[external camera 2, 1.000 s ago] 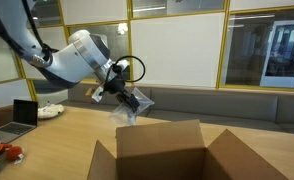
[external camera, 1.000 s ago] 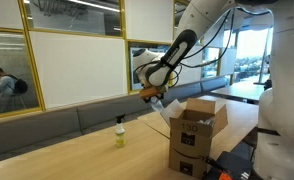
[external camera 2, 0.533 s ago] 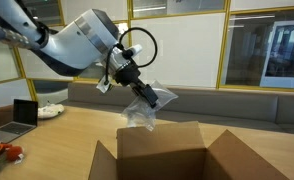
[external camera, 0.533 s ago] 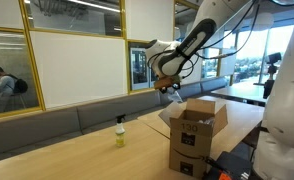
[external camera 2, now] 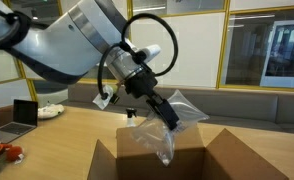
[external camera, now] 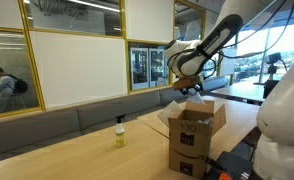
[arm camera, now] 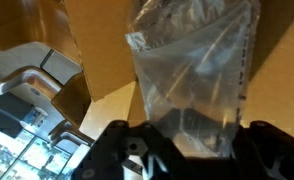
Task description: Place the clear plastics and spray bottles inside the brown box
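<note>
A robot arm reaches over a wooden table in an office with glass walls. Its gripper is clamped tight on the middle of a wrinkled clear plastic bag, with the jaws nearly together and the film pinched between them. The bag spreads out to both sides of the fingertips, glossy and see-through. Directly beneath the gripper stands a tall brown cardboard box with its top flaps folded open, and the lower end of the bag is still above the rim. In an exterior view the gripper sits just above the box, which stands upright on the table and has a small dark printed mark on its side. In the wrist view the bag fills the middle of the picture in front of the gripper, with brown cardboard walls behind and beside it. A small spray bottle with yellowish liquid and a dark head stands upright on the table, well apart from the gripper, lower than it and toward the left of the picture, away from the box. A grey padded bench runs along the wall beyond the gripper.
</note>
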You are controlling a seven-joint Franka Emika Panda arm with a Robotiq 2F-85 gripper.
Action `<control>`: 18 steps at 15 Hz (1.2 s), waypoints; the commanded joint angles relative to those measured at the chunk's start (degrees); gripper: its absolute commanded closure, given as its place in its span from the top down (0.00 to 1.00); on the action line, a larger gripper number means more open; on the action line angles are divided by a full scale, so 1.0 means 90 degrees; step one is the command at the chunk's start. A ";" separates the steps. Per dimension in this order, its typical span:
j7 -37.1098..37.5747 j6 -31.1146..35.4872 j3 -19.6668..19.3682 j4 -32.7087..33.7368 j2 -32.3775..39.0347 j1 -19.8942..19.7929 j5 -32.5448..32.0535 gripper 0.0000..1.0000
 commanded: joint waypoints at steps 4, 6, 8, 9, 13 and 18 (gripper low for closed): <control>0.0099 0.0479 -0.0168 -0.1020 -0.0507 -0.0700 -0.0049 0.14; 0.0090 0.0878 -0.0285 -0.1147 -0.0284 -0.0813 0.0004 0.14; 0.0090 0.1289 -0.0367 -0.1244 -0.0033 -0.0903 0.0046 0.14; 0.0105 0.1498 -0.0395 -0.1297 0.0092 -0.0940 0.0059 0.14; 0.0066 0.2350 -0.0489 -0.1335 0.0876 -0.1013 0.0240 0.15; -0.0012 0.3104 -0.0479 -0.1170 0.1863 -0.0945 0.0500 0.14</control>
